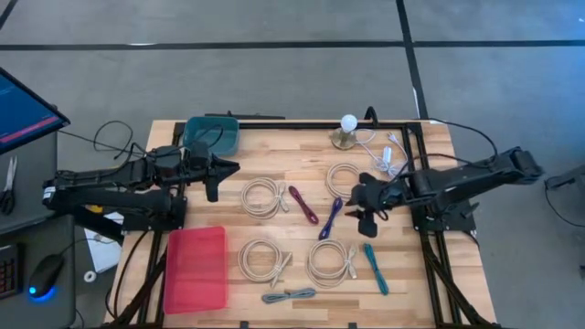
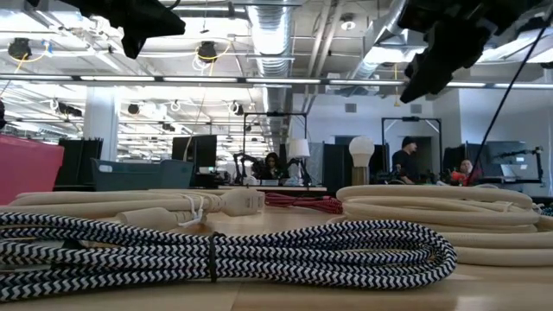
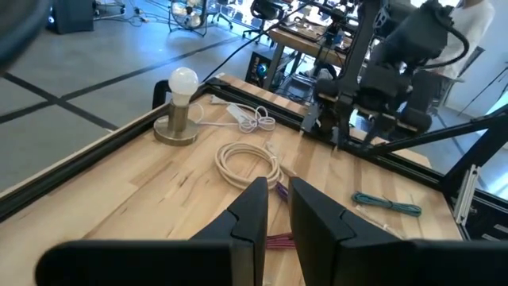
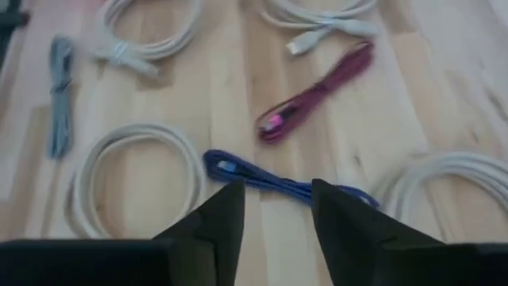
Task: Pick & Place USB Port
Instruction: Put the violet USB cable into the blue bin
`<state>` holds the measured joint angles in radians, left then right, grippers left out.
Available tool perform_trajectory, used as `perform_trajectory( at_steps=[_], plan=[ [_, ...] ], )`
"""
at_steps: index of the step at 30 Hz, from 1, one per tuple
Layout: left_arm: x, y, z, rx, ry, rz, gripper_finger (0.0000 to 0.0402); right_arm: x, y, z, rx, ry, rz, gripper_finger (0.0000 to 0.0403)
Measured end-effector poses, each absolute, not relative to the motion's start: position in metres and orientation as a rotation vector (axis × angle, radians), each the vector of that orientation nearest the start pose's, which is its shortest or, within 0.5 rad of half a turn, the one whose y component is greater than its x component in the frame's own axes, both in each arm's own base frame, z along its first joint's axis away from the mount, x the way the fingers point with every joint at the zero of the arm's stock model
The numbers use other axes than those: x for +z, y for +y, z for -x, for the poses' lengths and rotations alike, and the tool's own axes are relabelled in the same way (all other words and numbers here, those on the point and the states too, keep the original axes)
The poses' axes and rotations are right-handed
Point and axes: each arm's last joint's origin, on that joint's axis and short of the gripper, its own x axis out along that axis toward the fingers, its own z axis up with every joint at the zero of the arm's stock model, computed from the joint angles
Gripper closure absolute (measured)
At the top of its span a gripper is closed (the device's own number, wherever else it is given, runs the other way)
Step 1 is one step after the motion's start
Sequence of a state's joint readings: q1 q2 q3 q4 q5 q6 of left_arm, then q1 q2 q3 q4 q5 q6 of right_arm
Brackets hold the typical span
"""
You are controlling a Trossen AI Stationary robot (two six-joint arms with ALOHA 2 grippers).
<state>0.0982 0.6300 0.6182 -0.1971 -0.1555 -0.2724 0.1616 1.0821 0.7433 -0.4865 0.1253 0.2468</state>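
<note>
- Wooden slats are forming the pale butcher-block table (image 1: pixel 302 274), which is carrying several bundled USB cables.
- Lying near the table's middle is the thin blue-purple bundled cable (image 1: pixel 330 217), with the right gripper (image 1: pixel 367 216) hanging just above one end of it.
- In the right wrist view, the same blue-purple cable (image 4: pixel 278 183) is lying flat directly ahead of the two dark fingers (image 4: pixel 214 222), which are standing apart with nothing between them.
- Beside it are a short magenta bundled cable (image 1: pixel 303 204) and cream coiled cables (image 1: pixel 263 196).
- A teal bundled cable (image 1: pixel 375 267), a grey braided cable (image 1: pixel 289 295), a red plastic lid (image 1: pixel 195 269), a teal bin (image 1: pixel 211 134) and a small lamp with a white bulb (image 1: pixel 347 131) are also sitting on the table.
- The left gripper (image 1: pixel 213 175) is waiting near the bin, holding nothing, its fingers standing close together with a narrow gap.
- The cable is looking light, soft and floppy, so gripping across the bundled middle is seeming safest; a hold near one end is likely to let it dangle or slip.
</note>
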Motion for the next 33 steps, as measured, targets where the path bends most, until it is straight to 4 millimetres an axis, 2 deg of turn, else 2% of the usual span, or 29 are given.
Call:
perform_trajectory(
  at_steps=[5,12,21,27,33],
  plan=[
    [0.296,0.019,-0.146,0.280,0.174,0.269,0.0349,0.229,0.033,-0.222,-0.028,0.845,-0.031,0.0258],
    [0.296,0.019,-0.145,0.279,0.174,0.261,0.0349,0.205,0.034,-0.236,-0.051,0.951,-0.010,0.0254],
    [0.296,0.019,-0.145,0.279,0.176,0.258,0.0349,0.172,0.024,-0.254,-0.166,1.068,0.013,0.0203],
    [0.296,0.019,-0.145,0.278,0.176,0.259,0.0349,0.167,0.019,-0.269,-0.161,1.116,0.082,0.0174],
    [0.296,0.019,-0.145,0.279,0.176,0.260,0.0349,0.161,0.017,-0.282,-0.075,1.163,0.212,0.0168]
  ],
)
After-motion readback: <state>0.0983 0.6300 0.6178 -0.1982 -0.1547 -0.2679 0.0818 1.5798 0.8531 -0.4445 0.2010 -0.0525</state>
